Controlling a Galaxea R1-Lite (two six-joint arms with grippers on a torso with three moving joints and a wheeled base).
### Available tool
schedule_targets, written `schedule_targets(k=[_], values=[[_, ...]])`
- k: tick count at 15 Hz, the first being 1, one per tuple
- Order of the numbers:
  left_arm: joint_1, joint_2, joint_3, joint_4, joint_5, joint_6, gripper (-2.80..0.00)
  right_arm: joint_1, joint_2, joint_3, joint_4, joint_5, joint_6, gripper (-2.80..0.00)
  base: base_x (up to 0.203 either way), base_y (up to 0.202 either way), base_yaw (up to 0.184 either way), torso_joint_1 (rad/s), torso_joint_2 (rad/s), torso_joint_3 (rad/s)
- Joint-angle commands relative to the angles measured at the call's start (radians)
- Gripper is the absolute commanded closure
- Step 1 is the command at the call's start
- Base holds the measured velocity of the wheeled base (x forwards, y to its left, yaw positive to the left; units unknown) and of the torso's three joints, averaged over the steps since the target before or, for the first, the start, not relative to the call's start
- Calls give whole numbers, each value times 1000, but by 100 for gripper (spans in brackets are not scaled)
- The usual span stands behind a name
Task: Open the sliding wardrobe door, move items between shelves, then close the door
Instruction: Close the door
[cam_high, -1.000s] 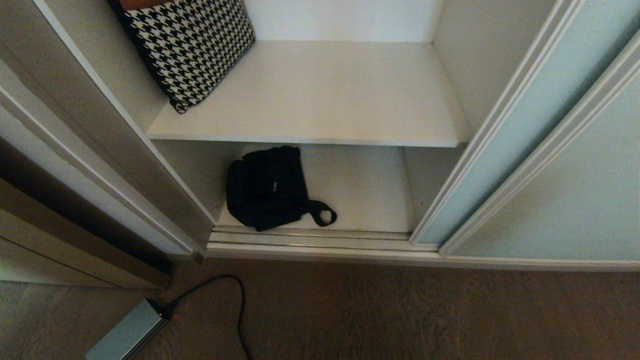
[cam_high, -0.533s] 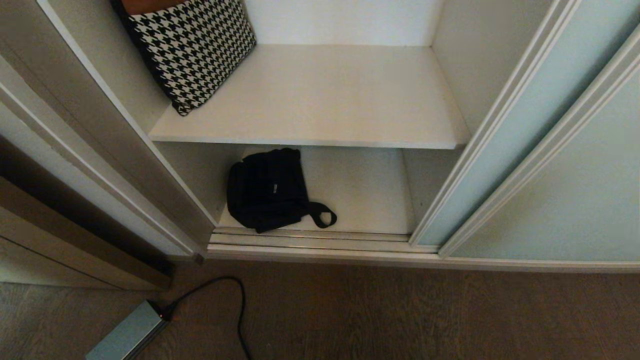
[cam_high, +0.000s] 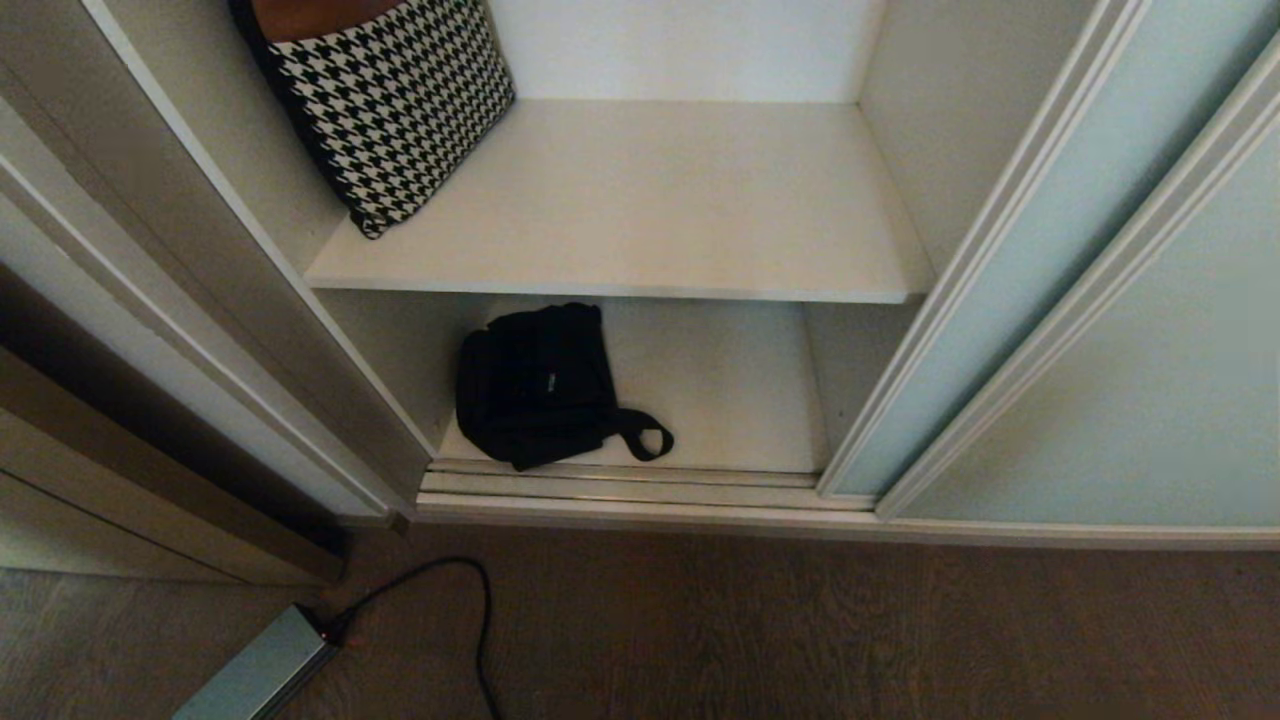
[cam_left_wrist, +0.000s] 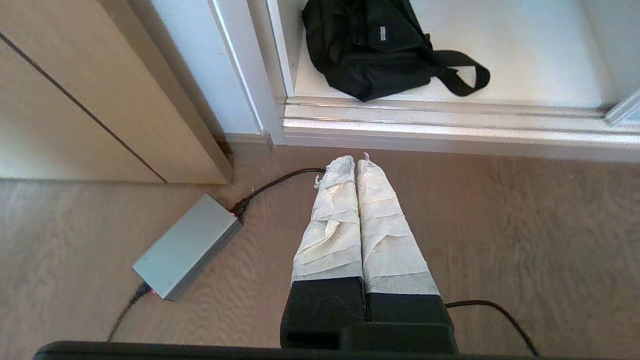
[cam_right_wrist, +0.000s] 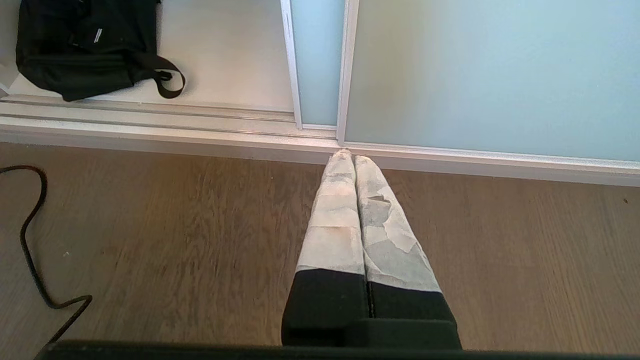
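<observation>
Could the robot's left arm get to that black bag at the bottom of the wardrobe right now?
Probably yes: the door is slid aside and nothing stands between the shut left gripper and the black bag.

Black bag (cam_high: 535, 385); black-and-white houndstooth cushion (cam_high: 395, 110); pale blue-green door (cam_high: 1130, 330).

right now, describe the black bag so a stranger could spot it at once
In the open wardrobe, look below the white shelf to the bottom board. The black bag lies at its left front by the floor track: plain black with a white label and looped strap, unlike the houndstooth cushion above.
</observation>
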Motion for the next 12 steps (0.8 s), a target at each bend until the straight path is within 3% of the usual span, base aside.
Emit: schedule_targets(k=[1, 12], values=[[-1, 2, 0, -1, 5, -18, 0, 0, -2, 0, 0, 0, -1, 0, 0, 0, 0, 0, 0, 0], [1, 2, 0, -1, 11, -20, 0, 0, -2, 0, 0, 0, 0, 0, 0, 0, 0, 0, 0, 0]])
